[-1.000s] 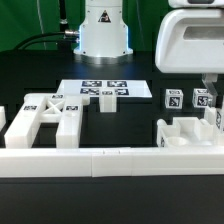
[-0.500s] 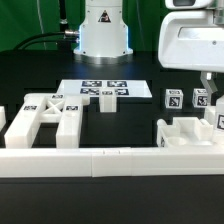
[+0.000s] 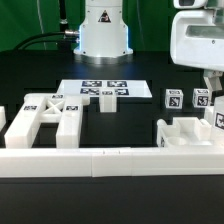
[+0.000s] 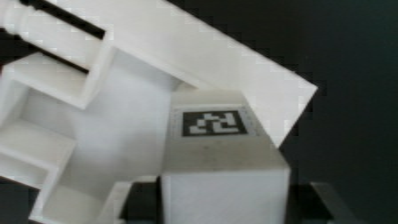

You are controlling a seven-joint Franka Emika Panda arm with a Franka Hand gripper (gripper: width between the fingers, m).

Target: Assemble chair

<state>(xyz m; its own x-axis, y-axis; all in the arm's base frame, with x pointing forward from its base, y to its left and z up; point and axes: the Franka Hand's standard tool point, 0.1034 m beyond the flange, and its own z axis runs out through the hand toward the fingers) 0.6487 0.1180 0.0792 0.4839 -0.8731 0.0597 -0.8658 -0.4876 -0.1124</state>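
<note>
My gripper (image 3: 214, 88) hangs at the exterior view's far right, over the white seat piece (image 3: 185, 132). In the wrist view the gripper (image 4: 228, 205) is shut on a white square post (image 4: 222, 165) with a black-and-white tag. Dark fingers (image 4: 146, 198) flank the post on both sides. The post stands against the seat piece (image 4: 107, 90); its tagged face shows in the exterior view (image 3: 219, 121). The X-braced frame (image 3: 45, 112) lies at the exterior view's left. Two small tagged cubes (image 3: 174, 99) (image 3: 201, 97) stand behind the seat piece.
A long low white rail (image 3: 100, 160) runs along the front. The marker board (image 3: 85, 90) lies in the middle at the back with a small white block (image 3: 107, 103) at its front edge. The robot base (image 3: 103, 30) stands behind it.
The gripper hand has turned in place. The loose parts have not moved.
</note>
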